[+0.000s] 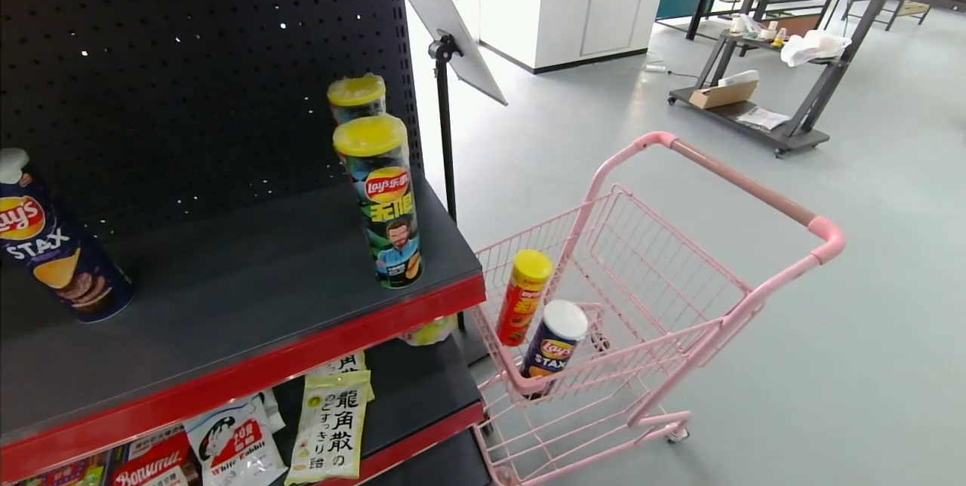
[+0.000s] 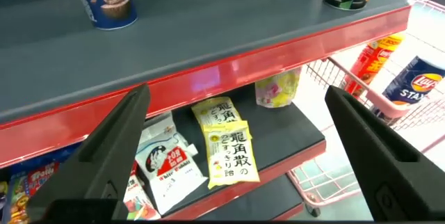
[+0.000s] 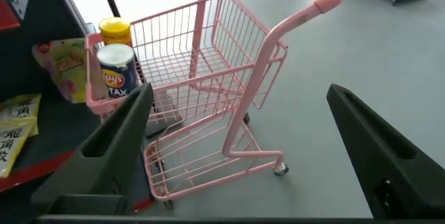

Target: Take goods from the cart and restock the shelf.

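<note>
Right wrist view: blue can (image 3: 117, 76) beyond hand (image 3: 238, 93)

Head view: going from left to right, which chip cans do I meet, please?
blue can on the shelf, green can near the shelf's front edge, red can in the cart, white-lidded can beside it.

Our right gripper (image 3: 236, 165) held back on the near side of the pink cart (image 3: 270, 57) and clear of it, jaws spread wide, our left gripper (image 2: 236, 165) in front of the shelves, apart from the cart, jaws equally wide, both wrists nearly level
</note>
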Robot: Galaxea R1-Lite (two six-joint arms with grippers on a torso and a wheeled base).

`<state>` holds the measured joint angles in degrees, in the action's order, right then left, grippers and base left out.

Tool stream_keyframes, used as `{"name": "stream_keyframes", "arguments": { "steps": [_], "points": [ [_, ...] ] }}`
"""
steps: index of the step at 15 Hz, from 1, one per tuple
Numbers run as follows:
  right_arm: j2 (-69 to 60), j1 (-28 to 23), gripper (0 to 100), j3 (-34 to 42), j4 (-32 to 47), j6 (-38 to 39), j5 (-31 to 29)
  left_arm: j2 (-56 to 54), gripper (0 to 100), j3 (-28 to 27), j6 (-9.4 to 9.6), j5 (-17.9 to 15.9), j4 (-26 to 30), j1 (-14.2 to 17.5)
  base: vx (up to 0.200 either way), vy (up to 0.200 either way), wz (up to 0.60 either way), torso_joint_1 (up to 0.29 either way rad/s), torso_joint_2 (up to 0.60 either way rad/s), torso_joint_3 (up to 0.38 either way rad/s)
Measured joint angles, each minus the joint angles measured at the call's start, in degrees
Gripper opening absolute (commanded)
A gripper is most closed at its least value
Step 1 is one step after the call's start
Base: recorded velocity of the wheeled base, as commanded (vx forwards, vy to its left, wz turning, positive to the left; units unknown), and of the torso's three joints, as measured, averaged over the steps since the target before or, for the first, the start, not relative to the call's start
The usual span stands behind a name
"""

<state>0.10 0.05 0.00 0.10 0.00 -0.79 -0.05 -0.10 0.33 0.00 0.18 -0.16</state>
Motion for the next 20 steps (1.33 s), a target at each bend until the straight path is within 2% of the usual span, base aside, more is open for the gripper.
{"name": "stream_keyframes", "arguments": {
  "steps": [13,20],
  "points": [
    [0.0,0.05,100,0.0,-0.1,1.12,-0.27,0.0,100,0.0,-0.09,0.0,-0.02,0.0,0.0,0.0,0.0,-0.143,0.34,0.198],
    [0.0,0.0,100,0.0,-0.02,0.35,-0.21,0.0,100,0.0,-0.09,0.0,0.0,-0.02,0.0,0.0,0.0,-0.19,0.53,0.329]
  ]
}}
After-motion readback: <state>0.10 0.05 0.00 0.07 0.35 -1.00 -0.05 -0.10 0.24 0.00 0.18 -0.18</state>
